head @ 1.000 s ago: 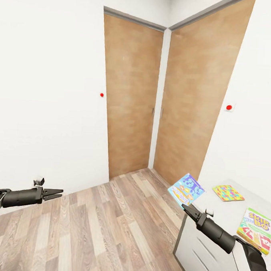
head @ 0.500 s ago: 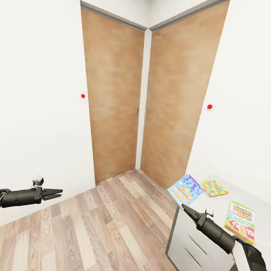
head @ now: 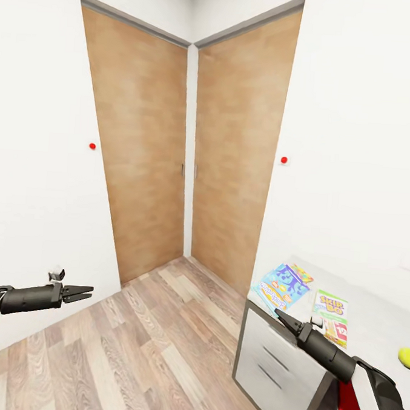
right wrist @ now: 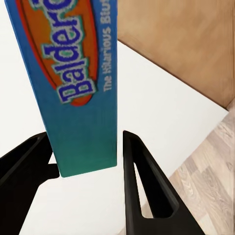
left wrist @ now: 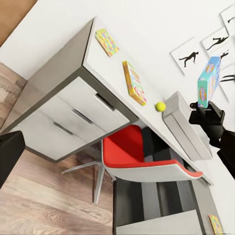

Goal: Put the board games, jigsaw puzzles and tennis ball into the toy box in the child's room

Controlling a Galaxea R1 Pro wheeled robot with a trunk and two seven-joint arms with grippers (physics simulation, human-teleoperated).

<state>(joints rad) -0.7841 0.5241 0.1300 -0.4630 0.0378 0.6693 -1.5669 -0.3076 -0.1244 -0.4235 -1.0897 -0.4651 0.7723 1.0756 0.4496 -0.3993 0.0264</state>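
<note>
- The right gripper (head: 281, 317) clamps a flat, glossy blue board game box (head: 282, 286) by its thin edge; the box stands up beyond the black fingers (right wrist: 142, 181), one on each side.
- The left gripper (head: 85, 292) hangs over wood-grain plank flooring (head: 160, 342), its slim black fingers spread wide open with nothing between them.
- Past the right fingers, a white desk (left wrist: 147, 44) with grey drawers (left wrist: 73, 115) carries a green card game box (head: 330, 316), a multicoloured flat puzzle (left wrist: 107, 41) and a yellow ball (left wrist: 160, 106).
- A grey rectangular toy box (left wrist: 183, 129) sits just beside the ball; its contents are hidden.
- A red chair (left wrist: 142, 159) is tucked under the desk.
</note>
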